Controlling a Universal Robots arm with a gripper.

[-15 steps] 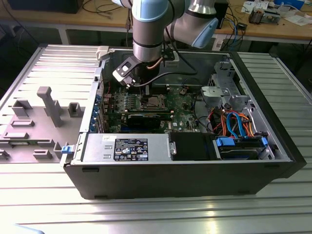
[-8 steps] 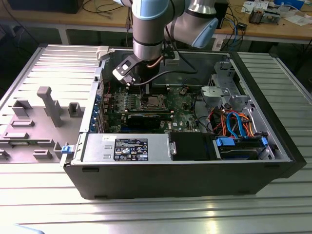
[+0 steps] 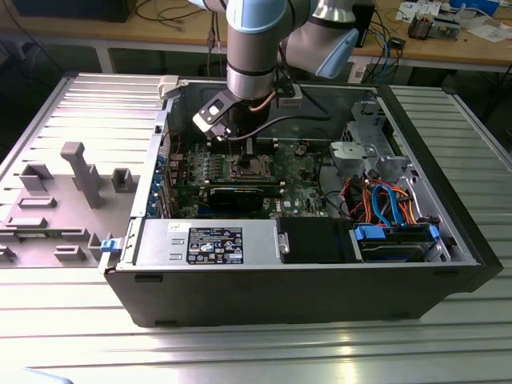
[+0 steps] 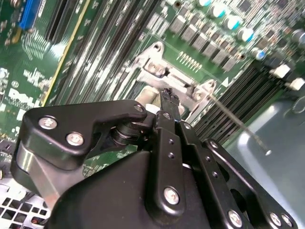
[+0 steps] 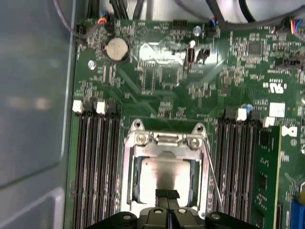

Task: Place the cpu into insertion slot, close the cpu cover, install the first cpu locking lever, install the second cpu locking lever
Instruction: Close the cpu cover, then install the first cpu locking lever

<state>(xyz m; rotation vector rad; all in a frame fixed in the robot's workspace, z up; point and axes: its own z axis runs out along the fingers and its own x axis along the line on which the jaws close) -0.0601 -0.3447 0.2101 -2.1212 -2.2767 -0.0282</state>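
Observation:
The cpu (image 5: 167,174), a dull silver square, lies flat in the insertion slot (image 3: 244,166) on the green motherboard. The cpu cover (image 5: 129,171), a silvery frame with a square window, lies down around the chip, hinged at its far edge (image 4: 167,76). A thin metal locking lever (image 5: 213,176) runs along one side of the socket and stands up at a slant in the second wrist view (image 4: 238,125). My gripper (image 5: 167,194) hangs just over the chip's near edge, fingers together with nothing seen between them; its black body (image 4: 143,191) hides the rest of the socket.
Rows of black memory slots (image 5: 95,167) flank the socket, with a green module (image 5: 267,167) in one. A coin cell (image 5: 116,47) sits beyond. The grey case wall (image 5: 33,119) is close. A graphics card (image 3: 244,194), power supply (image 3: 208,242) and cables (image 3: 384,200) fill the case.

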